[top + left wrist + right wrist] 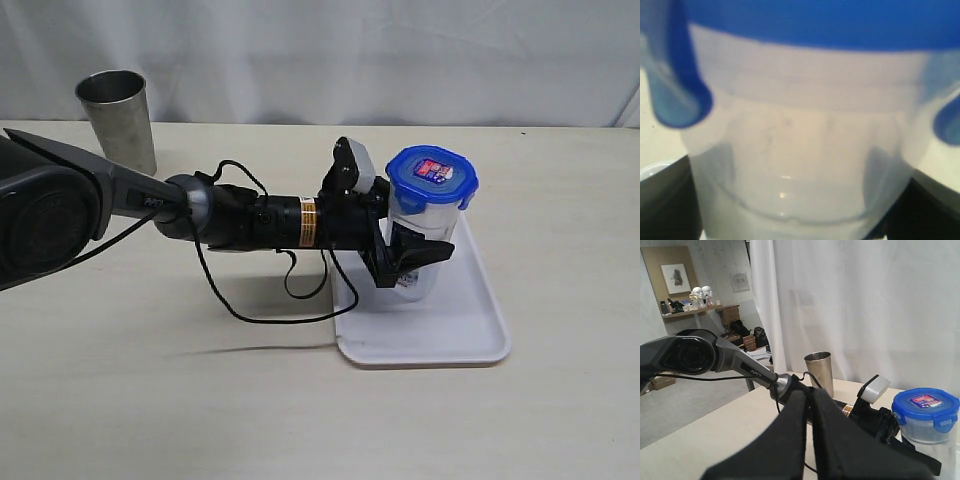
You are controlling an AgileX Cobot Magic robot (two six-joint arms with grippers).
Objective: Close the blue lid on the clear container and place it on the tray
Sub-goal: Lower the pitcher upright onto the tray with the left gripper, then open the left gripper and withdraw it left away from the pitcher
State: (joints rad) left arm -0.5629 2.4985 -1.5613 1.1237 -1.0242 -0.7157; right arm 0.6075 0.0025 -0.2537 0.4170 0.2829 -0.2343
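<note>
Plainly, a look across a pale beige matte counter (180, 410) backed by a white curtain (300, 50) hung in soft folds. Toward the right of it, flat on that surface, the tray (450, 338), white with a low rim and rounded corners. Upright on the tray, the clear container (435, 215), capped with the blue lid (432, 175), sticker uppermost, flaps hanging down past the rim. Reaching in from the left on a dark arm (100, 200), the left tool (408, 262), clamped low on the container's body, one black finger (665, 200) against each side in the left wrist view, blurred blue flaps above. Trailing from that arm onto the counter, a thin black cable (250, 312) in a loose loop, running up to the tray's left rim. Far back at left, well apart from the tray, a steel cup (118, 115), upright near the curtain. Outside the exterior view, the right tool (809, 400): pinched fully closed, fingers pressed together, gripping nothing, raised above the counter and facing the left arm and the lidded container. Past the curtain's edge in the right wrist view, a further room: grey floor (690, 410), a wall shelf (695, 314) crowded with items too small to tell, a framed picture (676, 278) above it, bags and boxes below.
</note>
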